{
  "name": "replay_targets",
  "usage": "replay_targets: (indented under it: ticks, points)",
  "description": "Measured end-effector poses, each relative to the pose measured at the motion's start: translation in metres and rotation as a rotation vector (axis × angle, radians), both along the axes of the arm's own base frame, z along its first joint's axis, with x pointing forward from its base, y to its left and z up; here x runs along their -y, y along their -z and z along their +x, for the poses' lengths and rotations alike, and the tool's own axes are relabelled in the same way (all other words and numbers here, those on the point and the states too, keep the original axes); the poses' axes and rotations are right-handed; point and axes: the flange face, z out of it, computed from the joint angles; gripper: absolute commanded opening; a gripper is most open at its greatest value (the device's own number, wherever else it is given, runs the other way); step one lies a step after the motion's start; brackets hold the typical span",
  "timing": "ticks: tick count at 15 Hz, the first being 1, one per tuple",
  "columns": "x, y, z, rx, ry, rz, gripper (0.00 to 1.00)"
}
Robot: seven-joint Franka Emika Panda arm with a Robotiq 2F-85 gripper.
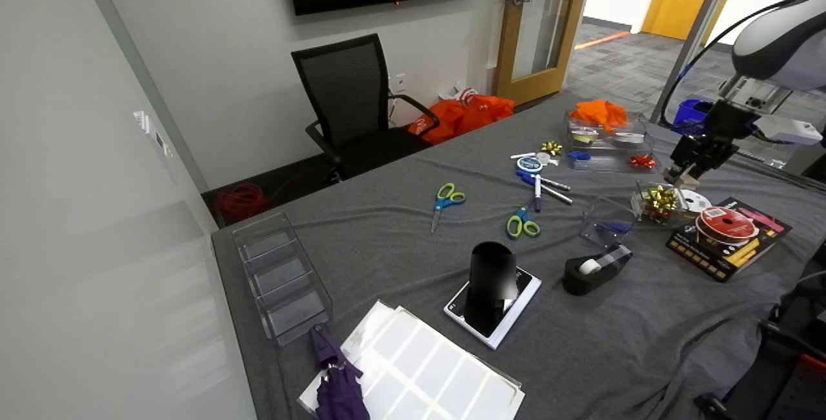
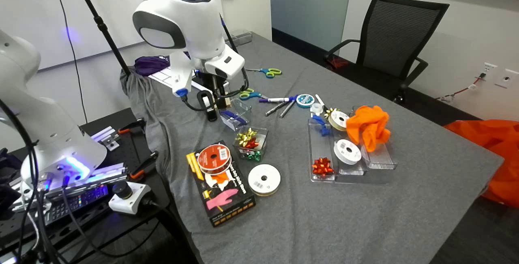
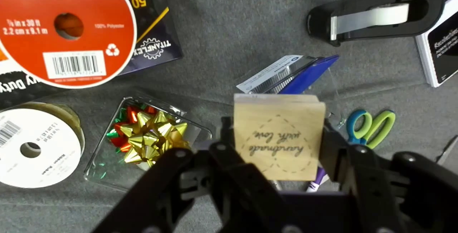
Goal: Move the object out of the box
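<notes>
The box is a small clear plastic bin on the table. A flat black gloves box [image 1: 703, 253] is also in an exterior view [image 2: 239, 207] and at the top left of the wrist view [image 3: 152, 34]. A red ribbon spool [image 3: 96, 43] lies on it. My gripper [image 3: 278, 136] is shut on a tan wooden block [image 3: 279, 118] printed "handmade with love". The block [image 2: 228, 102] is held above the table, apart from the gloves box. In an exterior view, the gripper [image 1: 681, 165] with the block [image 1: 688, 182] appears over the small clear bins.
A clear bin [image 3: 107, 175] of gift bows and a clear bin [image 2: 243, 112] with blue things stand beside the gloves box. A white ribbon spool [image 2: 264, 179], tape dispenser [image 1: 597, 270], scissors [image 1: 524, 223] and pens are nearby. A clear organizer [image 2: 320, 144] stands farther off.
</notes>
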Motion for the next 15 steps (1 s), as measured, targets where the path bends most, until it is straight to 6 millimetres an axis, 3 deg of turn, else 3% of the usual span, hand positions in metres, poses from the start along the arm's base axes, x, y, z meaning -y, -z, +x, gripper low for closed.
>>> replay_targets:
  ticks: [1,2,6,12,15]
  points:
    - [0.001,0.0,0.0,0.0,0.003,0.0,0.56]
    - [0.001,0.0,-0.001,0.001,0.005,-0.001,0.31]
    - [-0.003,0.0,0.002,-0.007,0.028,0.0,0.31]
    - [-0.047,-0.001,0.03,-0.014,0.218,0.005,0.31]
    - [-0.07,0.013,0.047,0.024,0.326,-0.031,0.31]
